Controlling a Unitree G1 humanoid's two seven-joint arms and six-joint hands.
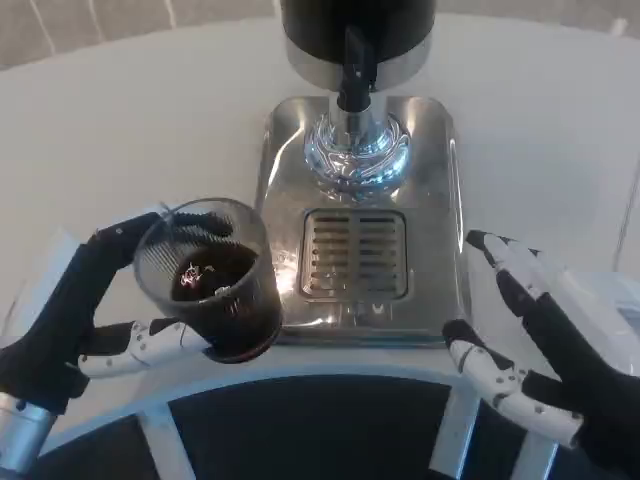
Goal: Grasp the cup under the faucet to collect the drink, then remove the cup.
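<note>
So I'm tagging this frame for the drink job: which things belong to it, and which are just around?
Part of the job:
cup with dark drink, held by left robot hand
faucet
drip tray

Just around:
right robot hand, holding nothing
white table

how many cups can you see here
1: a clear cup with dark drink in it, held by the left hand at the drip tray's front left corner, away from the faucet.
</note>
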